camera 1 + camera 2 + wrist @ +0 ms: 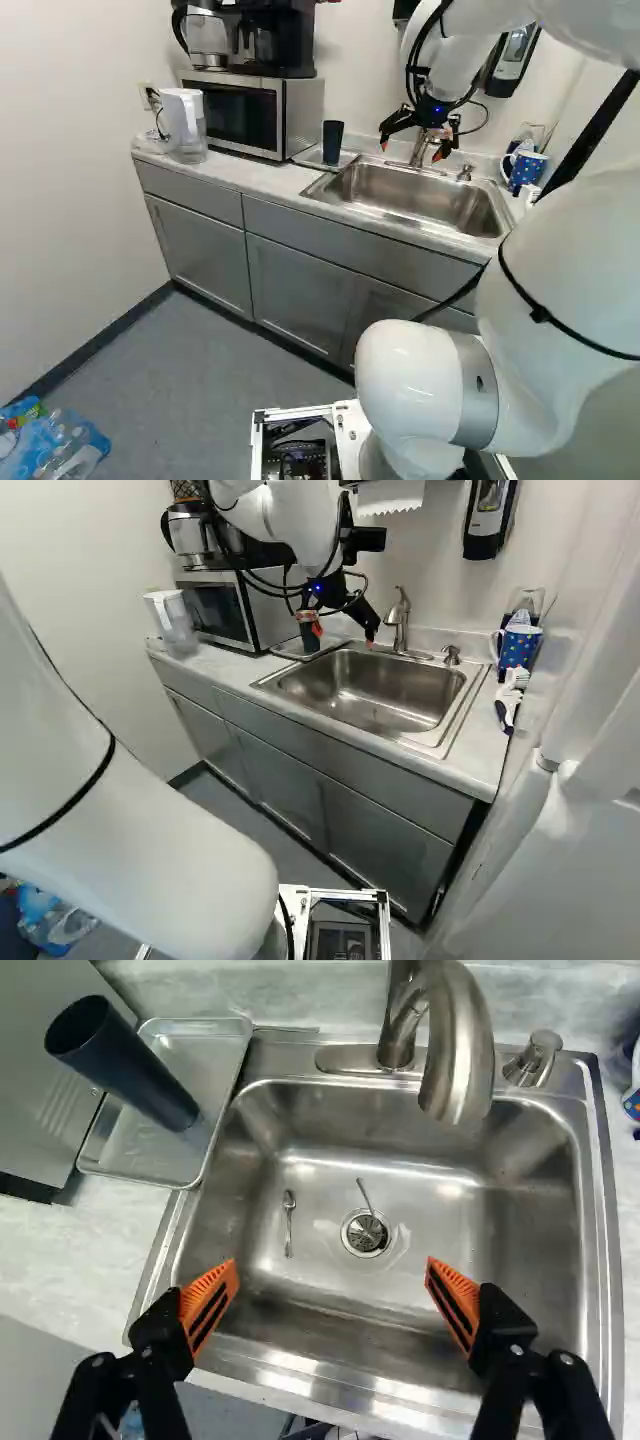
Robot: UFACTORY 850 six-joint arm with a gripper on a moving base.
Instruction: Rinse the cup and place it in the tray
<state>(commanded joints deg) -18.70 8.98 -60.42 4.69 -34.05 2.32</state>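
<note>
My gripper (411, 152) hangs over the sink in the left base view. In the wrist view the gripper (333, 1263) is open, its orange-padded fingers wide apart above the sink basin, with nothing between them. A tall dark cup (135, 1070) stands upright in the shallow metal tray (237, 1044), beside the basin and ahead of one finger. The same cup (332, 142) shows between microwave and sink in the left base view. No finger touches it.
The curved faucet (462, 1050) reaches over the sink (340, 1315); a small spoon (289, 1222) and a drain strainer (366, 1232) lie in the basin. The microwave (240, 112) borders the tray. A blue dotted mug (518, 646) stands right of the sink.
</note>
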